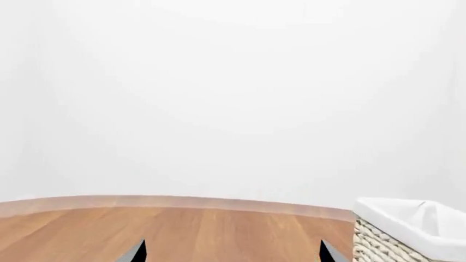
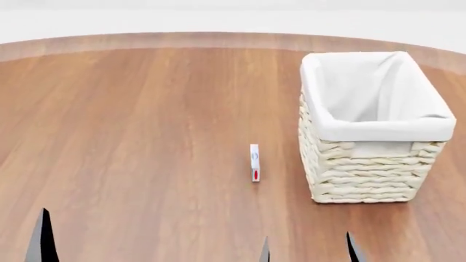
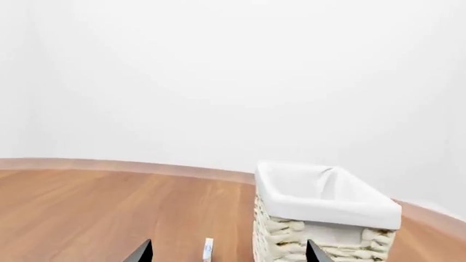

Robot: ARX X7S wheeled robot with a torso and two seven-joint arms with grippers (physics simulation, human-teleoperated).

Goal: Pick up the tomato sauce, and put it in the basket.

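The tomato sauce can does not show in any view. The cream wicker basket (image 2: 368, 166) with white cloth lining stands on the wooden table at the right, and nothing shows inside it. It also shows in the right wrist view (image 3: 331, 210) and at the edge of the left wrist view (image 1: 407, 226). My right gripper (image 2: 309, 252) is open and empty, low at the front, just short of the basket; its fingertips stand wide apart in the right wrist view (image 3: 228, 255). My left gripper (image 1: 233, 256) is open and empty at the front left; one of its fingers (image 2: 43, 237) shows in the head view.
A thin upright white slab with a red lower end (image 2: 254, 162) stands on the table just left of the basket; it also shows in the right wrist view (image 3: 208, 250). The table's curved far edge (image 2: 218, 37) meets a white wall.
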